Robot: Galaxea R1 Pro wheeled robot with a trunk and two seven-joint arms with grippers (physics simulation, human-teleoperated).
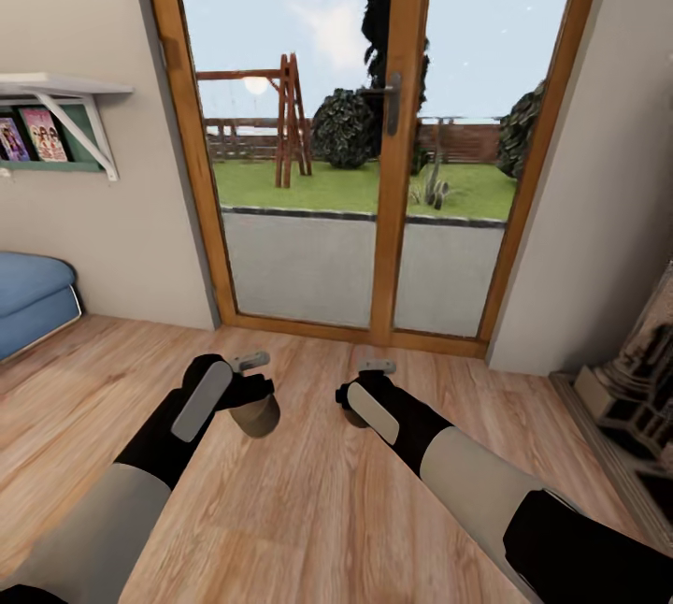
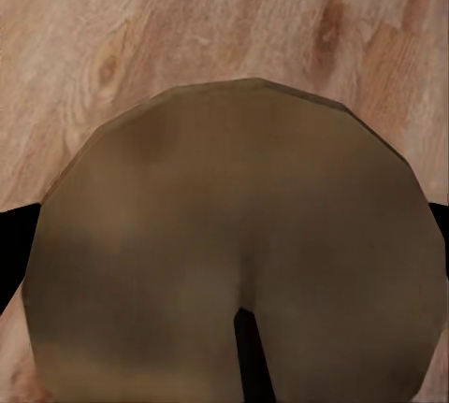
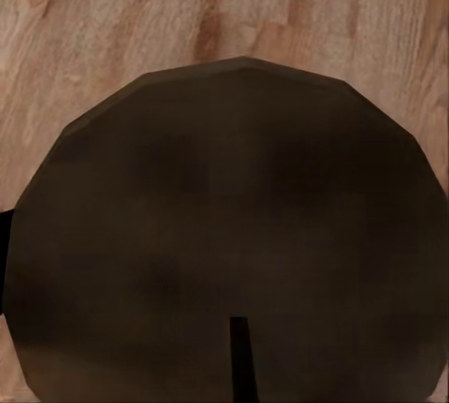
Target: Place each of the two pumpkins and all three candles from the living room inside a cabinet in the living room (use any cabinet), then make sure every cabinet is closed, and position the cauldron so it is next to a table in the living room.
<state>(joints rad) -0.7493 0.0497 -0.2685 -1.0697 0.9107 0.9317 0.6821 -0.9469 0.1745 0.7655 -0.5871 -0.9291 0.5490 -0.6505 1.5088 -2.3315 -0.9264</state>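
Left claw (image 1: 250,391) of mine grips a candle (image 1: 256,416), its beige faceted end hanging just below the fingers, above the wooden floor (image 1: 308,492). My right claw (image 1: 366,393) grips a second candle (image 1: 355,417), mostly hidden behind the wrist in the head view. Each wrist view looks straight onto a candle's broad end: lighter beige on the left (image 2: 234,253), darker brown on the right (image 3: 229,235), with floorboards past the rim. Ahead stands a glass patio door (image 1: 374,165) in an orange wooden frame; a blue sofa (image 1: 33,295) sits at far left.
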